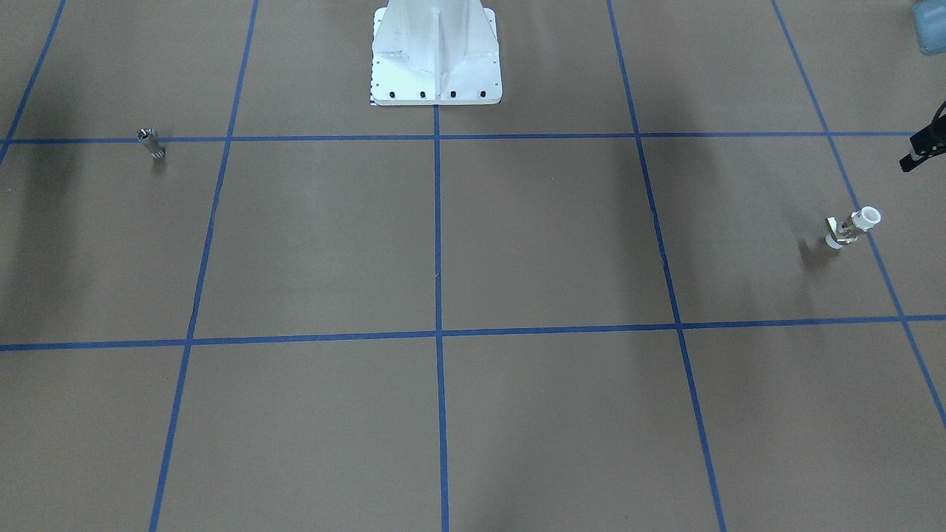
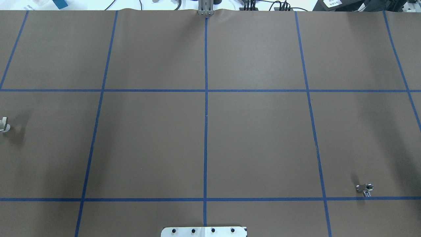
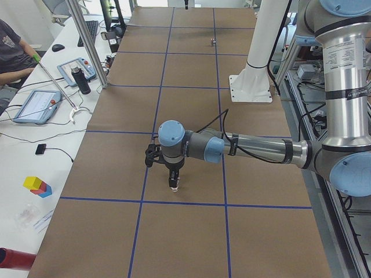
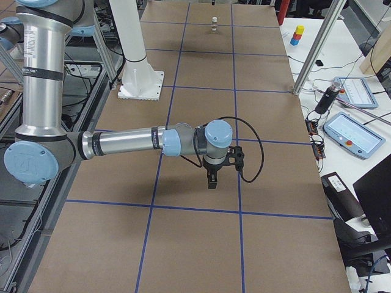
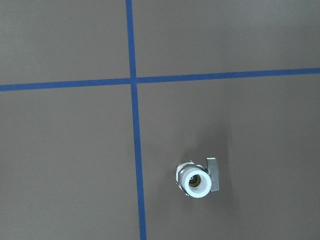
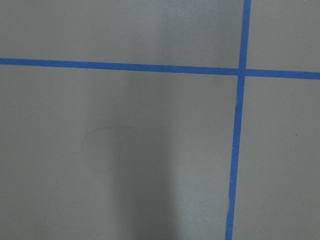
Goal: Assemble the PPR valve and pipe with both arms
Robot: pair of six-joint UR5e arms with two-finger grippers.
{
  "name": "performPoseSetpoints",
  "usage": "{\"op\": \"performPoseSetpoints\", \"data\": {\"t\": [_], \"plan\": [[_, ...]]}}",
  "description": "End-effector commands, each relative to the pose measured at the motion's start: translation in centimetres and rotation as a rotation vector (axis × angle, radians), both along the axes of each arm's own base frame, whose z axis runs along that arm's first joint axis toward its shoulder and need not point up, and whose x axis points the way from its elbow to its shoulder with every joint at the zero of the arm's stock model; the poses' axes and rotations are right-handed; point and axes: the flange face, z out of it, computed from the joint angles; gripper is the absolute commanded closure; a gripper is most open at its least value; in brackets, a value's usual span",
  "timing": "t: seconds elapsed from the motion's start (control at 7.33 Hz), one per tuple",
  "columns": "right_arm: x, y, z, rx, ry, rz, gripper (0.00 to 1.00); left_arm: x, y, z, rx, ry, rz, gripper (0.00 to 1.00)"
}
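The PPR valve (image 1: 851, 227) stands on end on the brown table, white collar up, far on my left; it also shows in the overhead view (image 2: 4, 124) and the left wrist view (image 5: 196, 180). My left gripper (image 3: 173, 178) points down above the valve and is apart from it. Whether it is open or shut I cannot tell. The pipe (image 1: 151, 142) stands upright far on my right, near the robot's side (image 2: 364, 188). My right gripper (image 4: 211, 182) points down over bare table, away from the pipe. Its state cannot be told either. The right wrist view shows only table.
The white bolted pedestal (image 1: 436, 74) stands at the robot's edge in the middle. Blue tape lines cross the table in a grid. Tablets (image 3: 35, 104) and a metal post (image 3: 87, 43) line the operators' side, and a seated person is there.
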Motion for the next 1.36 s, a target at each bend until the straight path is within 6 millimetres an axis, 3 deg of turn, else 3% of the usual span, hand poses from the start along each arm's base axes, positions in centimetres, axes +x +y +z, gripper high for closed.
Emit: {"op": "performPoseSetpoints", "data": {"t": [0.0, 0.14, 0.55, 1.23], "plan": [[-2.5, -0.2, -0.5, 0.011, -0.003, -0.054, 0.01, 2.2, -0.6, 3.2, 0.042, -0.040, 0.023, 0.00], [-2.8, -0.4, -0.5, 0.004, -0.003, -0.055, 0.01, 3.1, -1.1, 4.0, 0.063, -0.030, 0.033, 0.01], [-3.1, -0.4, -0.5, 0.002, -0.004, -0.061, 0.01, 6.9, -1.4, 3.3, 0.022, -0.023, 0.042, 0.05], [-4.1, -0.5, -0.5, 0.005, 0.000, -0.082, 0.01, 9.0, -1.9, 4.2, 0.007, -0.030, 0.082, 0.10]]}}
